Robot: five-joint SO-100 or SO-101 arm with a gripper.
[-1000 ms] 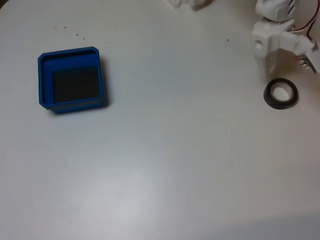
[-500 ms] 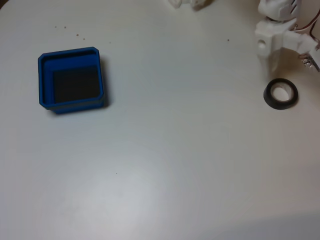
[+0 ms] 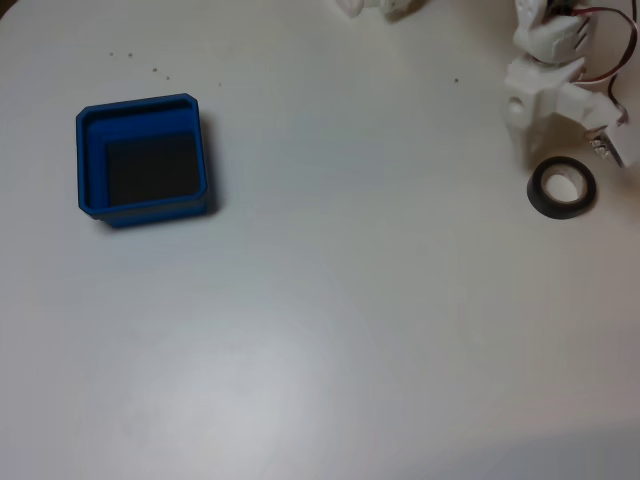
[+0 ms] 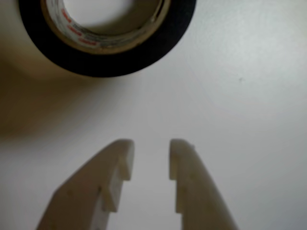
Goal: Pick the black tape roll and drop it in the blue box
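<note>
Wrist view: gripper [image 4: 150, 142] with jaws parted by a narrow gap, nothing between them, bare white table [image 4: 249, 96] under the tips. Pale fingers [image 4: 189, 182] enter from the bottom edge. Black tape roll [image 4: 108, 45] lies flat just ahead of the tips, apart from them, beige core with red print visible.

Fixed view: roll [image 3: 561, 187] at right, just below the white arm [image 3: 545, 85]. Blue box [image 3: 143, 160] sits well apart at left, dark floor showing.
</note>
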